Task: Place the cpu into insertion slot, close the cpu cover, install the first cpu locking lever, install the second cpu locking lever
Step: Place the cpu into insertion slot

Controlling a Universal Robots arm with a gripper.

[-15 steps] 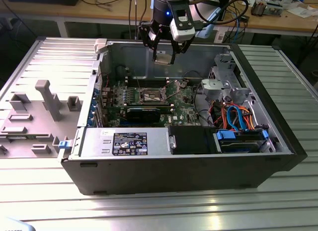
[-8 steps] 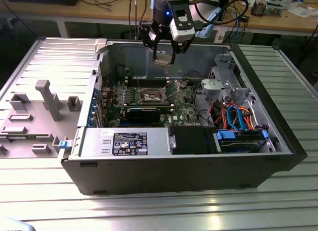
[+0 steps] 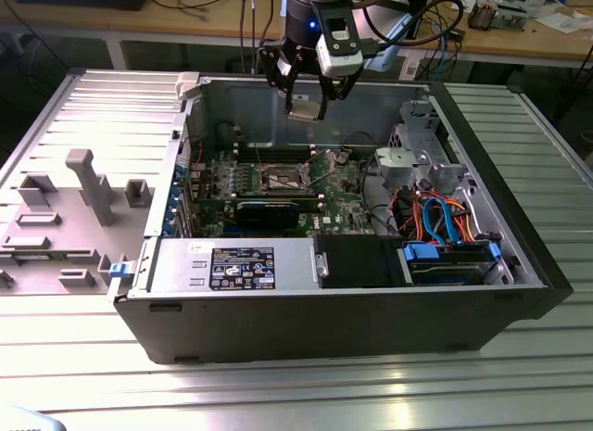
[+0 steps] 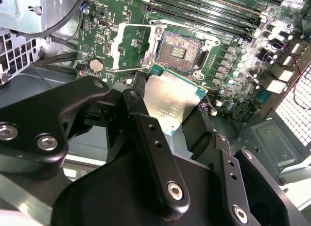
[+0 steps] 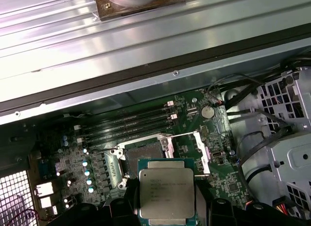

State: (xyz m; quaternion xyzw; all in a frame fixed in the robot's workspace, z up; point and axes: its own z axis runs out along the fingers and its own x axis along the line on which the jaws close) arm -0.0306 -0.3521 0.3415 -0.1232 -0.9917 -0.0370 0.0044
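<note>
Jaws grip the cpu (image 5: pixel 166 192), arm (image 3: pixel 310 14) hanging above the insertion slot (image 4: pixel 178 52)

The silvery square cpu (image 5: pixel 166 193), held aloft, hovers above the empty, dark-centred insertion slot (image 4: pixel 179 52).

Stock on one desk (image 3: pixel 278 394): one open computer case (image 3: pixel 324 310) holding one green board (image 4: pixel 97 36). On the board: one insertion slot (image 4: pixel 178 52), one cpu cover (image 5: pixel 204 158), two thin locking levers (image 4: pixel 136 25), and one coin cell (image 4: pixel 96 65). One gripper (image 3: pixel 305 105). One cpu (image 5: pixel 166 193). One grey fixture plate (image 3: pixel 56 218), at the exterior view's left of the case.
</note>
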